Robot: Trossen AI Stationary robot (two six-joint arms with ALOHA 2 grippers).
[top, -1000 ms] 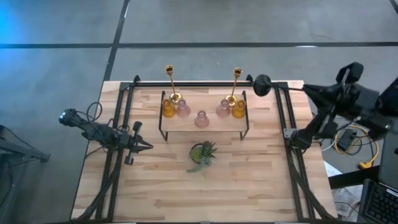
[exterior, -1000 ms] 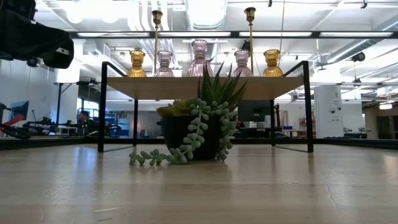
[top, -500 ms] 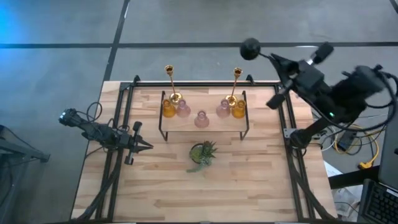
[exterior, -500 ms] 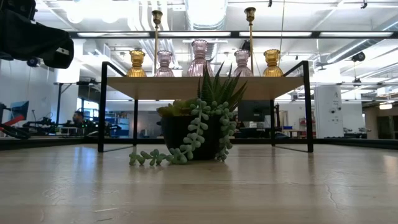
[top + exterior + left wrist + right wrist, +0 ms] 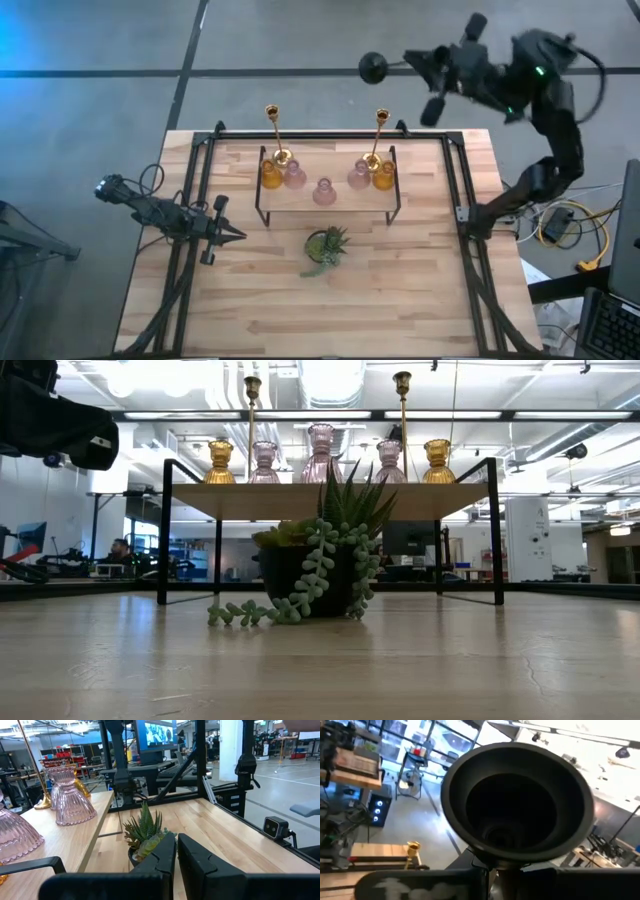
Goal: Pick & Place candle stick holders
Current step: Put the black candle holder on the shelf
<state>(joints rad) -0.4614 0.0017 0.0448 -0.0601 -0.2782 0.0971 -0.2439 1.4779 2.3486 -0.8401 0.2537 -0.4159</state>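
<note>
Wooden worktop (image 5: 400,280) under a shelf (image 5: 330,205) of gold, pink, amber holders (image 5: 323,190); grey floor beyond. Right gripper (image 5: 415,63) clamped on black holder (image 5: 374,68), raised past far edge; left gripper (image 5: 236,236) closed, empty

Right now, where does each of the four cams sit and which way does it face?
High: above the table, looking straight down; both arms show, the right gripper holding the black candle stick holder beyond the far edge.
Low: at tabletop height, looking level at the potted plant in front of the shelf; one dark arm at upper left.
Left wrist: on the left arm, looking across the table past the left gripper at the plant.
Right wrist: looks into the black holder's round base.
Shared: low and left wrist both see the pink glass holders.
</note>
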